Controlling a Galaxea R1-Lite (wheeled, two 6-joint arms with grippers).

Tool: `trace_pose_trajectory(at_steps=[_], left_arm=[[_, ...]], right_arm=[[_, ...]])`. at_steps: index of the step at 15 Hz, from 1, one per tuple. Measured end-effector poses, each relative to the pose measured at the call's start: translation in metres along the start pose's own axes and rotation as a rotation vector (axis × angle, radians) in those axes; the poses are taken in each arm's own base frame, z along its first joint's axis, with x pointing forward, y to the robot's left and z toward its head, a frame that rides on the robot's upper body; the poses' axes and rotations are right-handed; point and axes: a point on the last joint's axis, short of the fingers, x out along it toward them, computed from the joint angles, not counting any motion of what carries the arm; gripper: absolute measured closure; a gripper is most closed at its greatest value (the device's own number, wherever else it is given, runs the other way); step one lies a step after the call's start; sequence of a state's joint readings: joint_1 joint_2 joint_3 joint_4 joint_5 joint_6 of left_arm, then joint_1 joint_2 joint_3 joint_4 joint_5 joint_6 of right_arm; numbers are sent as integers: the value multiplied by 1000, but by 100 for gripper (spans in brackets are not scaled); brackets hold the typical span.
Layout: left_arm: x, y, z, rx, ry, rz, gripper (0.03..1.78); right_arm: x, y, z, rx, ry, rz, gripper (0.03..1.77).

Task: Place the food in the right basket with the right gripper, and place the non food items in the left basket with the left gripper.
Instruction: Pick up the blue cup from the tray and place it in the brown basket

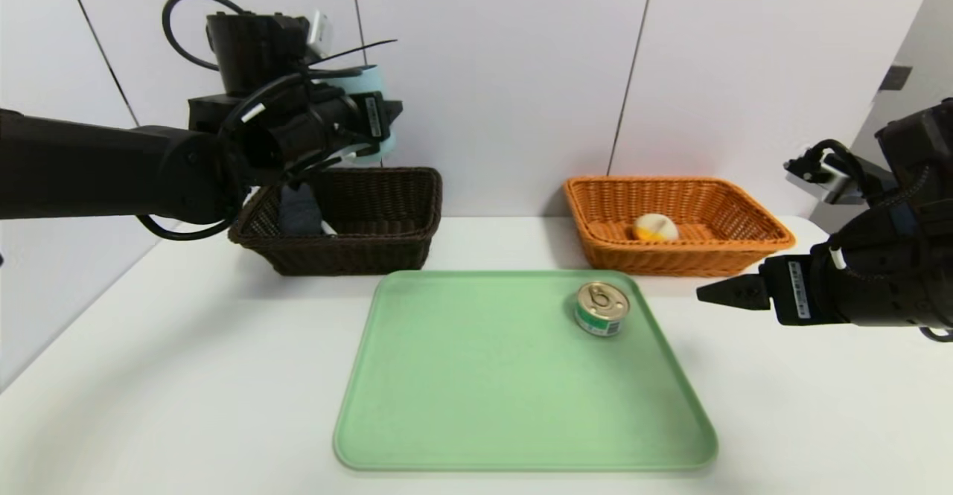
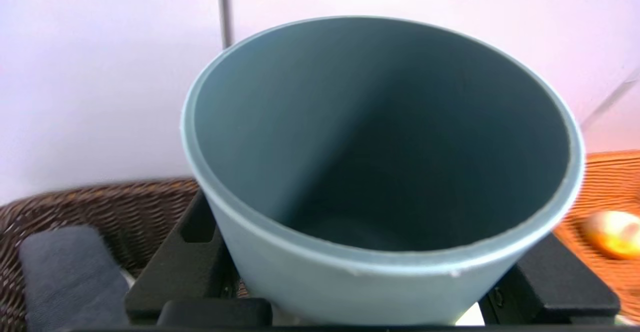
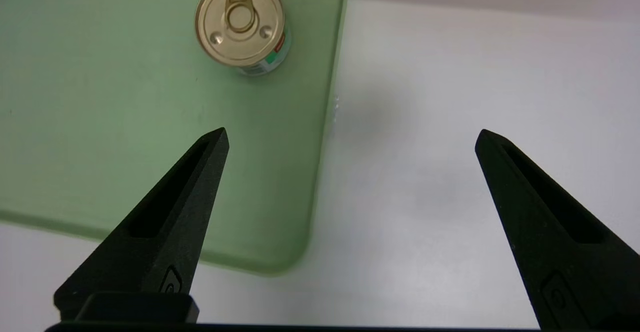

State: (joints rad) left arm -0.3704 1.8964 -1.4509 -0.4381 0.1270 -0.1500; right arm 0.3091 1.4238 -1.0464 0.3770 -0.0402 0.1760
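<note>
My left gripper (image 1: 374, 119) is raised above the dark brown left basket (image 1: 376, 216), shut on a light blue cup (image 1: 385, 100). The cup's open mouth (image 2: 380, 172) fills the left wrist view, a black finger (image 2: 185, 252) on each side of it. A dark grey item (image 1: 298, 208) lies in that basket. A round gold-topped can (image 1: 601, 307) stands on the green tray (image 1: 484, 383) near its far right corner. My right gripper (image 1: 726, 292) hovers open just right of the tray, nothing between its fingers (image 3: 175, 212); the can (image 3: 240, 22) is ahead of it.
The orange right basket (image 1: 674, 257) behind the tray holds a pale yellow-and-white food item (image 1: 655, 227). White tabletop (image 1: 186, 368) surrounds the tray. A white panelled wall stands close behind both baskets.
</note>
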Motion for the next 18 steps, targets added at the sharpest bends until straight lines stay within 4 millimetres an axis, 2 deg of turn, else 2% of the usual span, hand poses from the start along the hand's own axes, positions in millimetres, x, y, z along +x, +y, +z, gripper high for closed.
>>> trace_pose_trajectory(at_steps=[7, 12, 18], left_arm=[[32, 29, -59, -5, 158, 55, 61], [49, 49, -82, -6, 166, 90, 61], [61, 57, -108, -1, 216, 104, 61]], right_arm=[[9, -1, 0, 1, 24, -10, 9], [10, -1, 0, 0, 24, -15, 9], [8, -1, -1, 0, 26, -17, 9]])
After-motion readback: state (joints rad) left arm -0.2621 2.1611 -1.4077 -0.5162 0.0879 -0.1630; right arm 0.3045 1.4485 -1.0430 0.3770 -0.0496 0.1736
